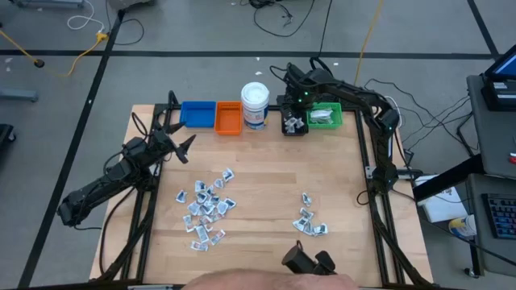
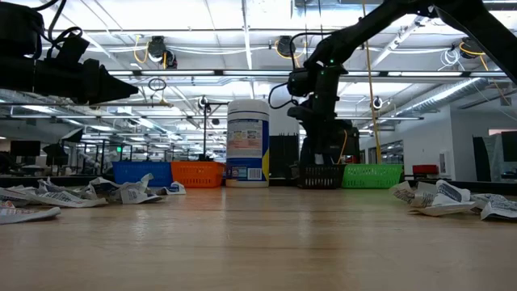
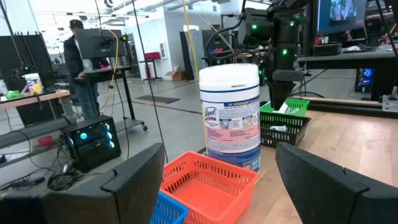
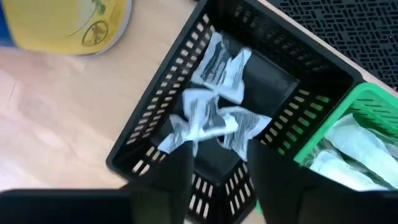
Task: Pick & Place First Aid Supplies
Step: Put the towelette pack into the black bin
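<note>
- Right gripper (image 4: pixel 217 177) poised directly above the black bin (image 1: pixel 294 125) at the far edge of the bench (image 1: pixel 266 173); fingers parted with a clear gap and nothing between them, so released, not grasping.
- Straight below that gap: a small heap of crumpled white packets (image 4: pixel 214 102) lying in the black bin, apart from the fingers.
- Just beside, the green bin (image 1: pixel 326 116), also holding pale wrapped packets.
- Next move probably a lift away and a swing back toward the bench front for another packet.
- Nearest loose supplies for this arm: the small right-hand cluster (image 1: pixel 309 222), near the front edge, well apart from the bins; no common long axis, packets lying every way.
- Larger left-hand pile (image 1: pixel 205 208) closer to the left arm.
- Left gripper (image 1: pixel 182 147) hovering above the bench, between that pile and the blue bin (image 1: pixel 197 113), fingers spread wide and empty, pointing toward the orange bin (image 3: pixel 208 183) and white jar (image 3: pixel 230 115).
</note>
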Motion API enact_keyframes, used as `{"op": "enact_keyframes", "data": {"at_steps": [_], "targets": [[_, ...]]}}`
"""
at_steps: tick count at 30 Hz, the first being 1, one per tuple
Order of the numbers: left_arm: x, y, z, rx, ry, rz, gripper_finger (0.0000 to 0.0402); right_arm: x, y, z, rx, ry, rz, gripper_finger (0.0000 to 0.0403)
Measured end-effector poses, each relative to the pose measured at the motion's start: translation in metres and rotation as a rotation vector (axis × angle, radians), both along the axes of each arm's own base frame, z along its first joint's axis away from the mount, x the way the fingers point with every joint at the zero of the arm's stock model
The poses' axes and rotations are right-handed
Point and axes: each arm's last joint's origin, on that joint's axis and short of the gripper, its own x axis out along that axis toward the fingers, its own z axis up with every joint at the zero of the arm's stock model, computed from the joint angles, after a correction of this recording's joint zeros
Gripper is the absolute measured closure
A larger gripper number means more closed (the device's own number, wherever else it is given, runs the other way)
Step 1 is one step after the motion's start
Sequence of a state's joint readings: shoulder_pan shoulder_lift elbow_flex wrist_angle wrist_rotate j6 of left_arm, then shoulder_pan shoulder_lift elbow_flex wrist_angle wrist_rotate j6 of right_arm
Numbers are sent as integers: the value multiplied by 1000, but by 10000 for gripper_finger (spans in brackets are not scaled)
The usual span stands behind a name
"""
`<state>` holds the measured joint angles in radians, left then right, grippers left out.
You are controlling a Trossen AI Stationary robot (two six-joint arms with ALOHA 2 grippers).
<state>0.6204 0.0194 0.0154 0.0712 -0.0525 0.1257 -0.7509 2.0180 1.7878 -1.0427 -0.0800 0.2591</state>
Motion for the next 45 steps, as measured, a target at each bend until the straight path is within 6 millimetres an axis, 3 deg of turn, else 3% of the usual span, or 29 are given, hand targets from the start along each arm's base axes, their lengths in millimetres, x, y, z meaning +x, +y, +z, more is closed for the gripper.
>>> {"op": "enact_keyframes", "data": {"at_steps": [5,13,28,36,45], "targets": [[0,0,0,0,0,0,91,-8,15,13,53,55,-10,218],[0,0,0,0,0,0,91,-9,56,19,61,86,-88,230],[0,0,0,0,0,0,91,-29,190,2,65,61,-115,234],[0,0,0,0,0,0,92,-26,261,-18,66,99,-49,234],[0,0,0,0,0,0,91,-30,309,-39,94,63,-44,234]]}}
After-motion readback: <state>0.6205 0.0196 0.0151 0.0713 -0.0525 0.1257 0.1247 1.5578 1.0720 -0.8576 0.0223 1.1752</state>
